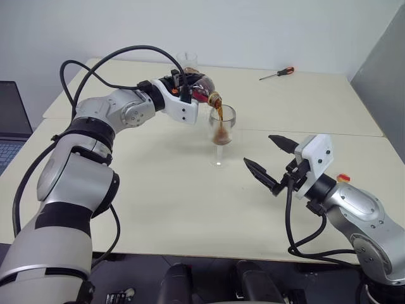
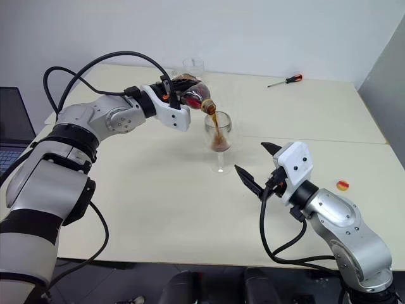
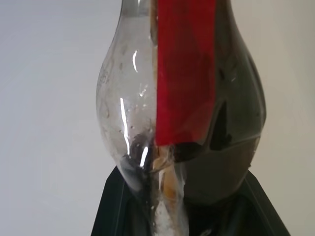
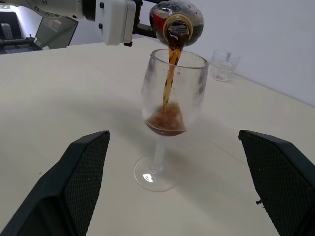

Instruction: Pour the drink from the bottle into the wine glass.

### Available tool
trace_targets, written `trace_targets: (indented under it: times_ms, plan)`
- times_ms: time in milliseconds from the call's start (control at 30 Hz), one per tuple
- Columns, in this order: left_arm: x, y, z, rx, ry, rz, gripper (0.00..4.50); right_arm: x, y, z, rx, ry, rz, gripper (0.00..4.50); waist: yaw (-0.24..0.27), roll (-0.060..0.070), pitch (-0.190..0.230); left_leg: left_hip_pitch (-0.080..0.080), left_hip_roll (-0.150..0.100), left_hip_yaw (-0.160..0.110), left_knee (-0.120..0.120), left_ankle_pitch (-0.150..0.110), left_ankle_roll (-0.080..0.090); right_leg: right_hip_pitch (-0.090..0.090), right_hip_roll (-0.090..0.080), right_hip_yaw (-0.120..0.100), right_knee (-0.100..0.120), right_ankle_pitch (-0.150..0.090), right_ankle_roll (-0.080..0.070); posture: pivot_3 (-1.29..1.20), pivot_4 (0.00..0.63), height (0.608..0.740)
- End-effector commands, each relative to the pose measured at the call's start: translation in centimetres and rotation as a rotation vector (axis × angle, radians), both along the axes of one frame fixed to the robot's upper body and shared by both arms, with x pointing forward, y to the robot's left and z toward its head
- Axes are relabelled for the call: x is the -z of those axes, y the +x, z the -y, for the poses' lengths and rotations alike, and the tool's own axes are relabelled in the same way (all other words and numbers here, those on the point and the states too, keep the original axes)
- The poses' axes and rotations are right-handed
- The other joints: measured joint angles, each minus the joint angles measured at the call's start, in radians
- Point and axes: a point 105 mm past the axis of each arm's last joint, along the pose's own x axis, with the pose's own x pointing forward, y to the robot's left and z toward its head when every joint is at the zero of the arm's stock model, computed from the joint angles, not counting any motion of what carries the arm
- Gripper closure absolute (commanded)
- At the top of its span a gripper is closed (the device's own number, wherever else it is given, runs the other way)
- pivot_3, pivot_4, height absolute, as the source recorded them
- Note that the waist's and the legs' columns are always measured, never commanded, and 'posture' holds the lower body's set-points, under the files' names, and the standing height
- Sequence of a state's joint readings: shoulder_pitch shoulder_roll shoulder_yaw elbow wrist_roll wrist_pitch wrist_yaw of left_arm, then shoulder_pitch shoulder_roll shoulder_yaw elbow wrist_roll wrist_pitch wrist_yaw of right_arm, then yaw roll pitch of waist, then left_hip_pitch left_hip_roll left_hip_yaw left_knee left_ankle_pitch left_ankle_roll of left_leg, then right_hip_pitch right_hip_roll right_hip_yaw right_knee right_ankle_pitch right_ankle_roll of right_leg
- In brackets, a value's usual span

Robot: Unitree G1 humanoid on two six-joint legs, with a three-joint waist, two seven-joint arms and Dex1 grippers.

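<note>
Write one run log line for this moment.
phase: pouring | left gripper: holds tilted bottle | drink: streaming into wine glass | right gripper: open, idle

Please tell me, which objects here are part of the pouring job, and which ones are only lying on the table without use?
In use:
- small clear plastic bottle, tipped in the left gripper
- dark brown drink
- clear stemmed wine glass

Lying about:
- short clear tumbler
- orange-handled screwdriver
- yellow-and-red cap
- laptop

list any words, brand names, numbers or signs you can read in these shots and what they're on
None can be read.
bottle: the red label shows as a plain red band, no lettering legible.
wine glass: clear, no markings.
tumbler: clear, no print visible.
screwdriver: too small to show any marking.
small cap on the table: too small to read.
</note>
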State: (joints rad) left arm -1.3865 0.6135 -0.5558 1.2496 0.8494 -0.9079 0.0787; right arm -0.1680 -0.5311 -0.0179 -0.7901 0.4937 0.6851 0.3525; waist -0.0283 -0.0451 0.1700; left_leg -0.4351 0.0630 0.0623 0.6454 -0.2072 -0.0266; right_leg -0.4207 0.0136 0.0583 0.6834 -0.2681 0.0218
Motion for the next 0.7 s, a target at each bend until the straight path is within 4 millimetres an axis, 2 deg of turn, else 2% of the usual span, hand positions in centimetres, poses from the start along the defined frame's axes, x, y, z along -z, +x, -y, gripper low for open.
trace_targets:
  times_ms: [33,700]
  plan:
    - [-3.11,-0.31,0.1,0.014,-0.038,0.083,3.55,-1.17,-0.67,0.07,-0.007,-0.005,0.059,0.0,0.0,0.0,0.0,0.0,0.0,0.0,0.0,0.0,0.0,0.0,0.0,0.0,0.0,0.0,0.0,0.0,0.15,0.74]
    - [-3.11,-0.24,-0.3,-0.001,-0.024,0.082,3.55,-0.57,-0.35,0.21,-0.006,-0.015,0.043,0.0,0.0,0.0,0.0,0.001,0.0,0.0,0.001,0.0,0.0,0.0,0.0,0.0,0.004,0.0,0.0,0.0,0.15,0.74]
